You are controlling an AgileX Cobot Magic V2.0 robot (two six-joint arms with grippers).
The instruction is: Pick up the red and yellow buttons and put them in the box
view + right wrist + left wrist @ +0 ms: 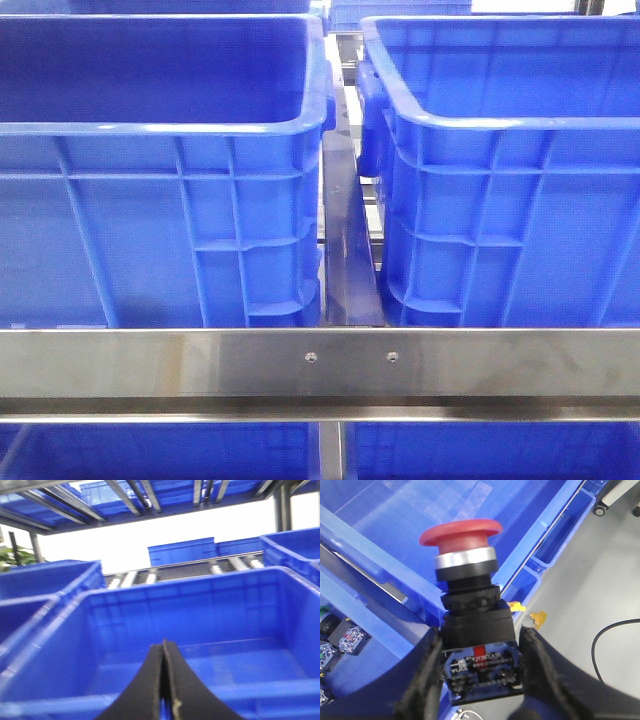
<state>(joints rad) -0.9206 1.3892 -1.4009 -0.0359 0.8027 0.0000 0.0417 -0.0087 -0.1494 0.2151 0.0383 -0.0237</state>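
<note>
My left gripper is shut on the black body of the red button, a mushroom-headed push button held upright between both fingers. It hangs over the rim and pale lit floor of a blue crate. The yellow button is out of view. My right gripper is shut and empty, pointing into a blue crate. In the front view no gripper shows. There the box with pale inner walls stands at right, and the crate with dark walls at left.
A steel rail crosses the front below both crates, with a narrow gap between them. In the left wrist view, grey floor with yellow tape scraps lies beside the crate, and several other switch parts sit in a lower bin.
</note>
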